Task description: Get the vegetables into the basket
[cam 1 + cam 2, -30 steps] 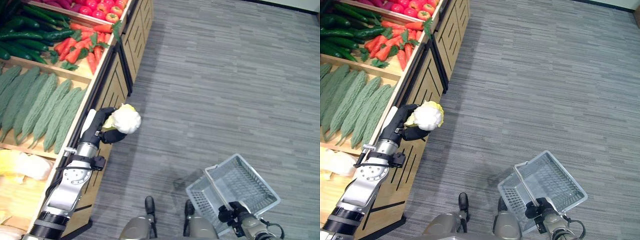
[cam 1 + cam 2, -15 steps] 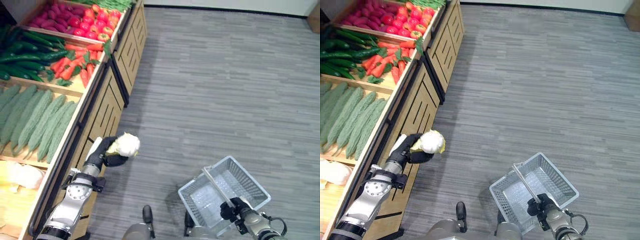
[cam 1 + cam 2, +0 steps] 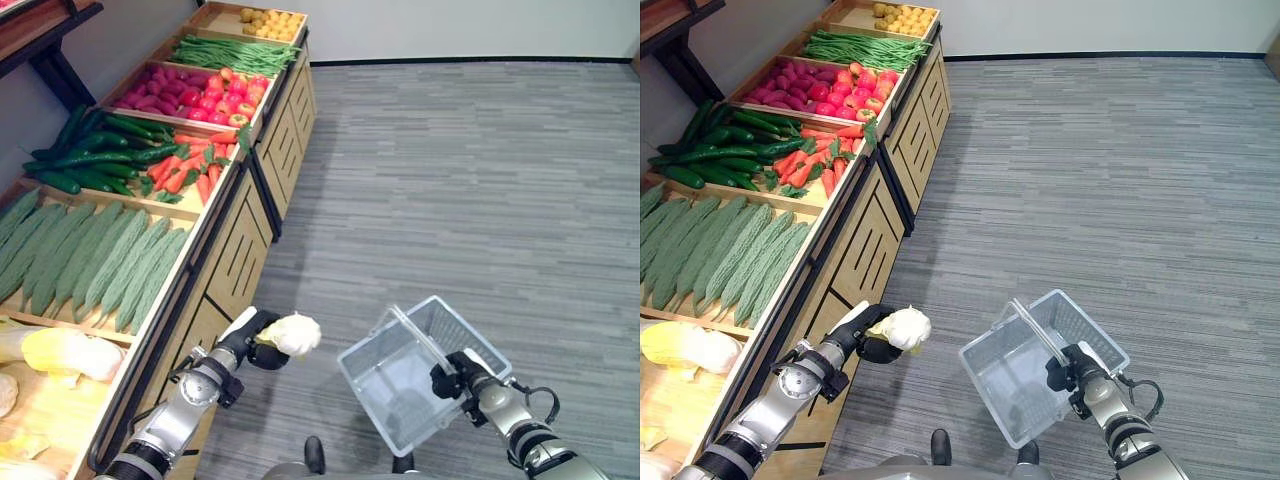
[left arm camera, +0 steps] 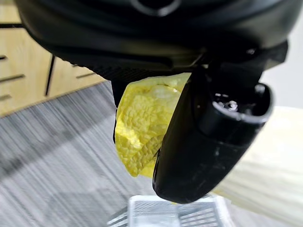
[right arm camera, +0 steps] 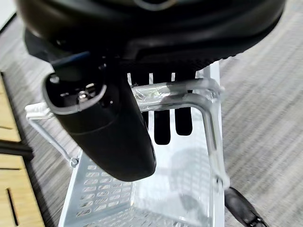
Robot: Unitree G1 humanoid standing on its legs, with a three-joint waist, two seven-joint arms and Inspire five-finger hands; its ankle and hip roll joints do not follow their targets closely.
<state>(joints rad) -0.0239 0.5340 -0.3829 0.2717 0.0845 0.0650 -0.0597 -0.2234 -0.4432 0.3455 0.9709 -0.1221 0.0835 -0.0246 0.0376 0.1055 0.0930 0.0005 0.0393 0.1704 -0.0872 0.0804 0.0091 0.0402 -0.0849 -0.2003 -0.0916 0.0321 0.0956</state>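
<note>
**Cabbage in hand, basket hanging open side up: the drop is the risky bit**

Left eye view: the left hand (image 3: 248, 340) sits low in the frame, left of centre, with its fingers curled round a pale yellow-white cabbage (image 3: 293, 333). Just right of it, the right hand (image 3: 452, 377) is wrapped round the handle of a clear plastic basket (image 3: 385, 395), which hangs roughly level with its open side facing up. The basket looks empty. Cabbage and basket are near each other but not touching.

Right eye view: same layout. The wooden produce stand (image 3: 872, 232) runs up the left side, with bitter gourds (image 3: 720, 255), carrots (image 3: 810, 160), cucumbers (image 3: 720, 135) and tomatoes (image 3: 855, 95) in its bins.

Left wrist view: thumb and fingers are clamped on the crinkly yellow leaves, with the basket's rim showing past them.

Right wrist view: fingers hooked over the clear handle, empty basket floor past them.

My worry: the basket hangs from one handle, and a cabbage let go short of the rim would probably land on the grey floor (image 3: 480, 190). Even a good drop could swing the basket or roll the cabbage back out.
</note>
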